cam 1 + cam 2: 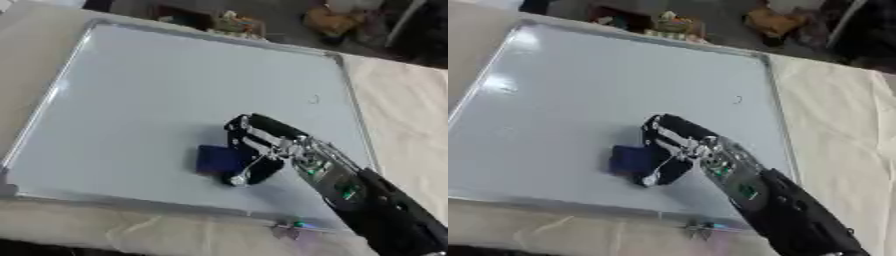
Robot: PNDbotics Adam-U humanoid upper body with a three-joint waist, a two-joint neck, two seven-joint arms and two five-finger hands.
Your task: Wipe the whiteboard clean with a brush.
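A large whiteboard (157, 95) with a metal frame lies flat on the cloth-covered table. A dark blue brush (217, 159) rests on its lower middle part. My right hand (258, 147) comes in from the lower right and its fingers are curled round the brush's right side, pressing it on the board. A small dark mark (313, 99) shows on the board near its right edge. The left hand is out of sight in both views.
A small purple and green thing (293, 230) lies on the cloth just below the board's lower frame. Cream cloth (407, 120) covers the table right of the board. Cluttered objects (236, 22) sit beyond the far edge.
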